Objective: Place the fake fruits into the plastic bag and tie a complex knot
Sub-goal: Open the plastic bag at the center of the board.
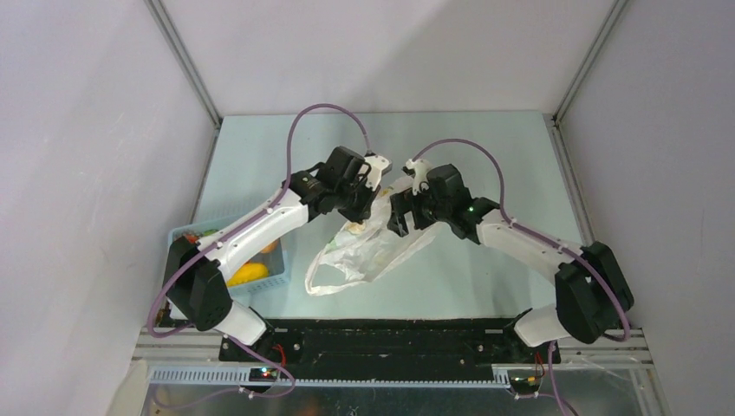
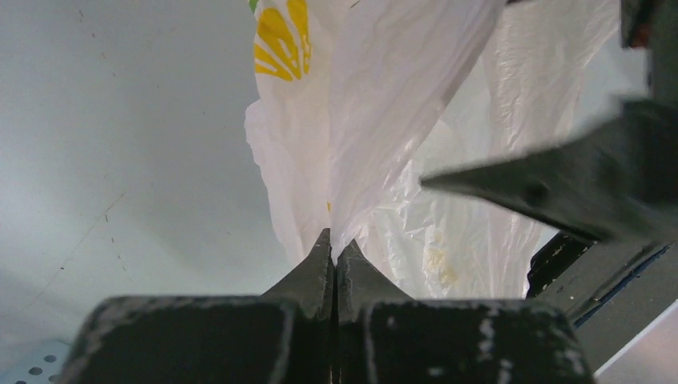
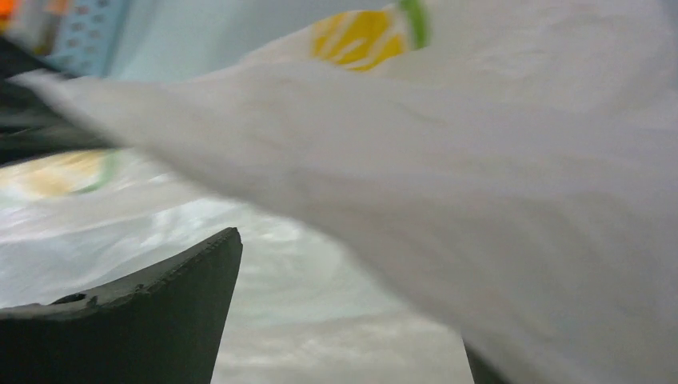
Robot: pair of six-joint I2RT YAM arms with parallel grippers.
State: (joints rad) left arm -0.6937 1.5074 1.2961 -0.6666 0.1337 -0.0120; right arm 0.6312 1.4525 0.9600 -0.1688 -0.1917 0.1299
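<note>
One bag [image 1: 373, 251] lies diagonally, handle loop pointing near-left; left claw [image 2: 332, 250] pinches its fold, right claw [image 1: 400, 222] stands open.

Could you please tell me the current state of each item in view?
plastic bag: untied, one fold lifted.
left pincer: shut on a fold of the plastic bag.
right pincer: open, bag film draped across it.
fake fruits: those visible lie in the basket.
</note>
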